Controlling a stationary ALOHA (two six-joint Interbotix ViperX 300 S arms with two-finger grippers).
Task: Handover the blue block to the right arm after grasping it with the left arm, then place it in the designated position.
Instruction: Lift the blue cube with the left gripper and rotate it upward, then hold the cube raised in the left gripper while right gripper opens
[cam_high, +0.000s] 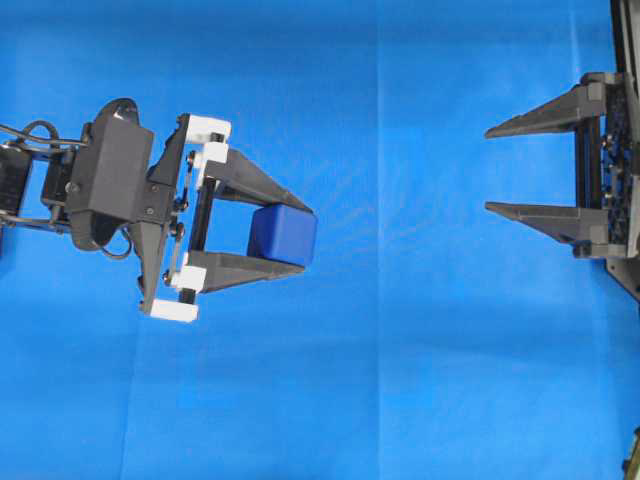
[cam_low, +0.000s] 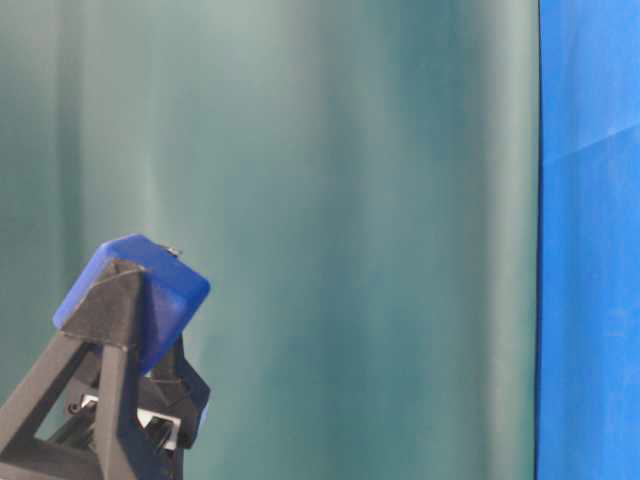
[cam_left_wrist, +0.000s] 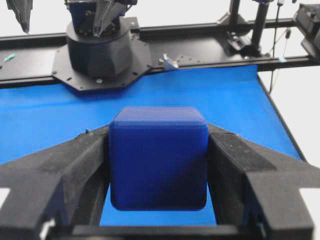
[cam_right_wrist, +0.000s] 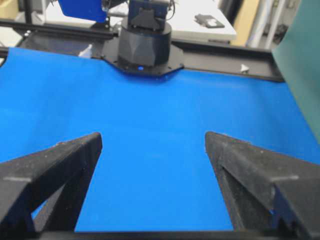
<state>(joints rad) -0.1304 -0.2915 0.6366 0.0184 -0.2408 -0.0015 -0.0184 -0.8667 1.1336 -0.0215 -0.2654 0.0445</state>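
Observation:
The blue block (cam_high: 283, 235) is a dark-blue cube with rounded edges, clamped between the two black fingers of my left gripper (cam_high: 305, 240). That gripper is on the left of the overhead view and points right. In the left wrist view the blue block (cam_left_wrist: 158, 157) fills the gap, both fingers (cam_left_wrist: 75, 165) pressing its sides, and cloth shows beneath it. From table level the blue block (cam_low: 150, 285) is lifted and tilted. My right gripper (cam_high: 488, 170) is at the right edge, open and empty, pointing left, well apart from the block. Only cloth shows between the tips of the right gripper (cam_right_wrist: 152, 137).
Blue cloth (cam_high: 400, 380) covers the table. A green curtain (cam_low: 350, 200) hangs behind in the table-level view. The right arm's black base (cam_left_wrist: 100, 50) and a black frame rail (cam_left_wrist: 210, 45) lie beyond the block. The left arm's base (cam_right_wrist: 145, 45) stands at the cloth's far edge.

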